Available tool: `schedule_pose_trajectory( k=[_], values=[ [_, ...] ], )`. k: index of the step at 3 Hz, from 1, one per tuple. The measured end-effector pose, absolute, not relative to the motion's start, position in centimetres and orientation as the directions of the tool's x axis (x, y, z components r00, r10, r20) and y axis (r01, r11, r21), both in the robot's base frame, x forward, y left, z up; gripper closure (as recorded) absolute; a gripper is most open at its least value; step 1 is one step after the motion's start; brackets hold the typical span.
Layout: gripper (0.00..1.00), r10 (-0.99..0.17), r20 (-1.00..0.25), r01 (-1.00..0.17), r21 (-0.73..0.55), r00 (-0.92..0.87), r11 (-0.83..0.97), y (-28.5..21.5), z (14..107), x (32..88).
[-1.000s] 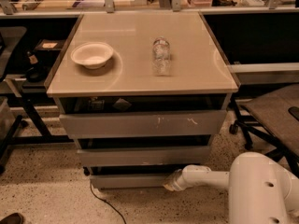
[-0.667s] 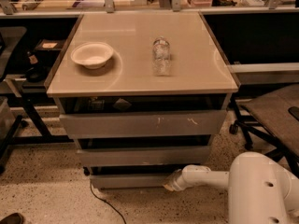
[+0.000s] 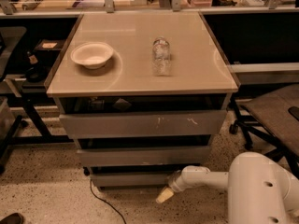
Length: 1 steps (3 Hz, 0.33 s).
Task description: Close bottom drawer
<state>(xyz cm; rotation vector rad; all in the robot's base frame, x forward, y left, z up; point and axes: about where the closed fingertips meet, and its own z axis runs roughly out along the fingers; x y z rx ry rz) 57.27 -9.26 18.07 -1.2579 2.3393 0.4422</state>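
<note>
The bottom drawer [image 3: 131, 179] is the lowest, narrowest grey front of the cabinet, just above the floor. Its plain front stands about level with the middle drawer front [image 3: 145, 156] above it. My gripper [image 3: 164, 195] hangs at the end of the white arm [image 3: 205, 178], low at the drawer's right end, just in front of and below its front. Its pale tip points down-left toward the floor and looks open and empty. It appears slightly apart from the drawer front.
The top drawer [image 3: 142, 123], with white scratches, stands out a little. A white bowl [image 3: 92, 55] and a lying plastic bottle [image 3: 161, 56] are on the cabinet top. An office chair [image 3: 273, 118] stands right. A black cable [image 3: 100, 202] runs on the floor.
My gripper has opened wider but barely moved, still close to the bottom drawer's front. The drawers show no visible movement.
</note>
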Motion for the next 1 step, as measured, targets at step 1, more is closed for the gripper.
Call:
schedule_pose_trajectory(
  k=[1],
  values=[
    [0.00, -0.700, -0.523, -0.843, 0.068, -0.486, 0.534, -9.25, 18.07, 57.27]
  ],
)
